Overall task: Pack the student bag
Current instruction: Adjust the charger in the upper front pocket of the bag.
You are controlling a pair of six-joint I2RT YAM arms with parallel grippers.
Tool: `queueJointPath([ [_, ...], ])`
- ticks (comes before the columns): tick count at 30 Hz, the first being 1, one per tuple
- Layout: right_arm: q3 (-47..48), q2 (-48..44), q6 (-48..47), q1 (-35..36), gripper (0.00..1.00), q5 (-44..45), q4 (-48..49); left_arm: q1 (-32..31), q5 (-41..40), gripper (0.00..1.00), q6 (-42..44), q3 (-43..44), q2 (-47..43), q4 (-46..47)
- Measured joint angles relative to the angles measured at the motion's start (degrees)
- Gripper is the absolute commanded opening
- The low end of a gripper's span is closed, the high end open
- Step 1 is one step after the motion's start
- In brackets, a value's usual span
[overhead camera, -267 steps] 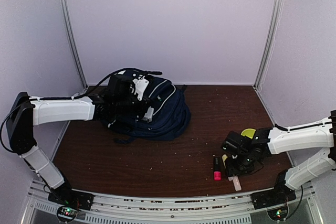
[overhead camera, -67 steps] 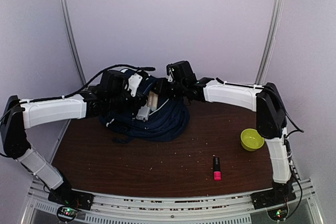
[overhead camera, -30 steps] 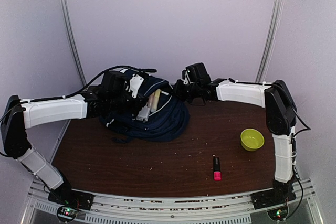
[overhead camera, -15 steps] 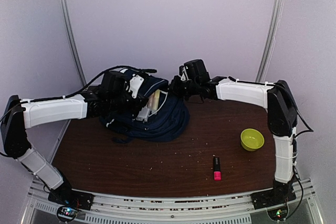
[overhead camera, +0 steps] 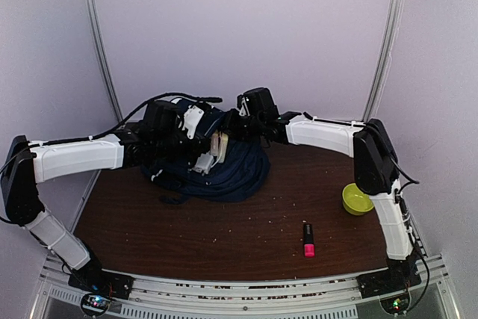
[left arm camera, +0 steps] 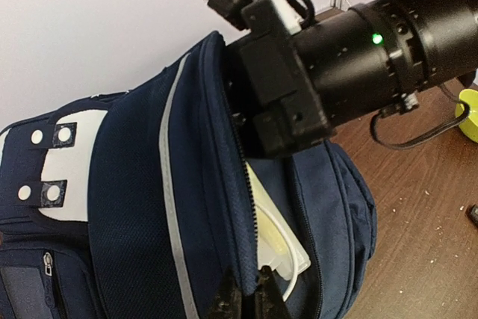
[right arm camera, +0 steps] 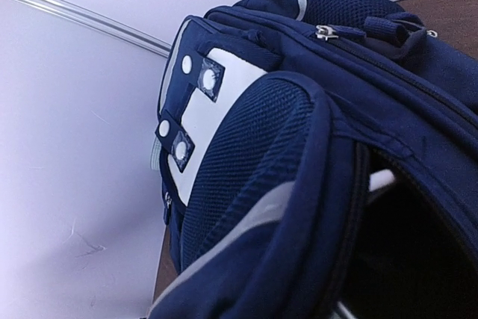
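Note:
The student bag [overhead camera: 239, 173], navy with a white patch, lies at the back left of the table with its main zip open. My left gripper [overhead camera: 208, 159] is shut on the zip edge [left arm camera: 250, 300] and holds that side of the opening up. A flat white and cream item [left arm camera: 287, 248] sticks out of the opening. My right gripper [overhead camera: 233, 126] reaches into the top of the opening, and its black wrist [left arm camera: 358, 42] fills the upper left wrist view. Its fingertips are hidden behind the fabric. The right wrist view shows the bag [right arm camera: 246, 147] close up.
A yellow-green bowl [overhead camera: 357, 199] sits at the right of the table, under the right arm's elbow. A pink and black marker [overhead camera: 308, 239] lies near the front. The back wall stands close behind the bag. Crumbs dot the brown tabletop [overhead camera: 187, 229].
The right gripper, which stood a little to the right of the bag a second ago, has swung left onto the bag's opening. The left gripper has kept its hold.

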Motion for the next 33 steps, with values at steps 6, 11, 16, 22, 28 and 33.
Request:
queueJointPath([
  [6,4.5,4.2,1.3,0.3,0.08,0.4,0.9,0.3,0.3,0.0,0.0,0.0,0.0,0.4],
  [11,3.7,3.8,0.9,0.2,0.2,1.0,0.9,0.3,0.5,0.0,0.0,0.0,0.0,0.4],
  [16,1.3,1.3,-1.5,0.2,0.28,1.5,-0.5,0.3,0.8,0.0,0.0,-0.1,0.1,0.4],
  [22,-0.3,-3.1,-5.7,-0.1,0.33,1.6,-5.6,0.3,0.8,0.0,0.0,-0.1,0.4,0.4],
  [28,-2.5,-9.4,-9.7,-0.4,0.35,2.5,-10.2,0.2,0.8,0.0,0.0,-0.1,0.5,0.5],
  [33,-5.4,-14.6,-13.5,-0.5,0.39,4.1,-13.2,0.2,0.8,0.0,0.0,-0.1,0.5,0.2],
])
